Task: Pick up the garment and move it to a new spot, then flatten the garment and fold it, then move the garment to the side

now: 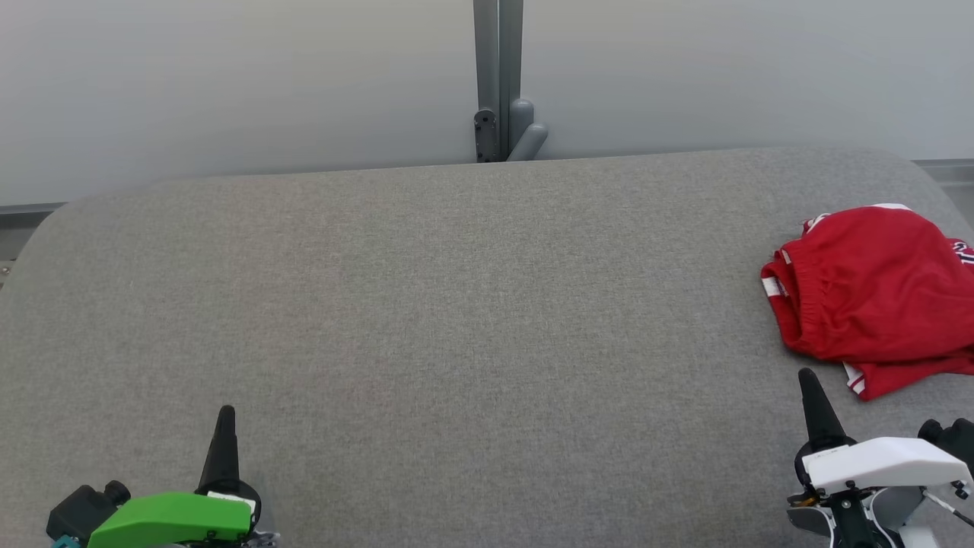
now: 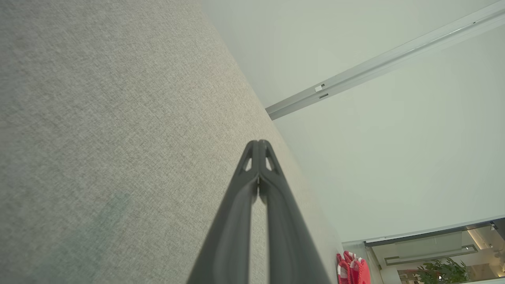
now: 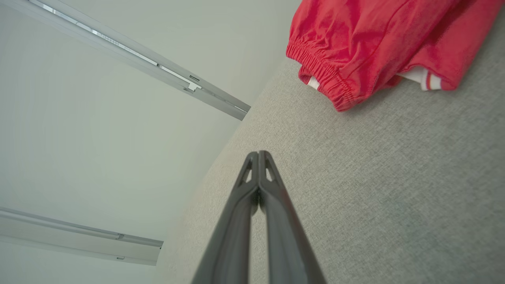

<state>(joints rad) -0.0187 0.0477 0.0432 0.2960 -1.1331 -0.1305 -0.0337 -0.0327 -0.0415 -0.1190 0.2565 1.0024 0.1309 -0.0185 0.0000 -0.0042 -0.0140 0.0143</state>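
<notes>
The garment (image 1: 875, 293) is a red pair of shorts with an elastic waistband and white trim, lying crumpled at the right edge of the grey fabric table (image 1: 456, 304). In the right wrist view the garment (image 3: 378, 43) lies at the top right, ahead of the fingers and apart from them. A small part of the garment (image 2: 353, 270) shows far off in the left wrist view. My right gripper (image 1: 806, 377) is shut and empty, just short of the garment's near edge. My left gripper (image 1: 226, 412) is shut and empty at the lower left, far from the garment.
A pale wall stands behind the table with a grey post and bracket (image 1: 498, 114) at the middle of the far edge. The table (image 3: 394, 177) has rounded far corners. Metal rails (image 3: 130, 55) run along the wall.
</notes>
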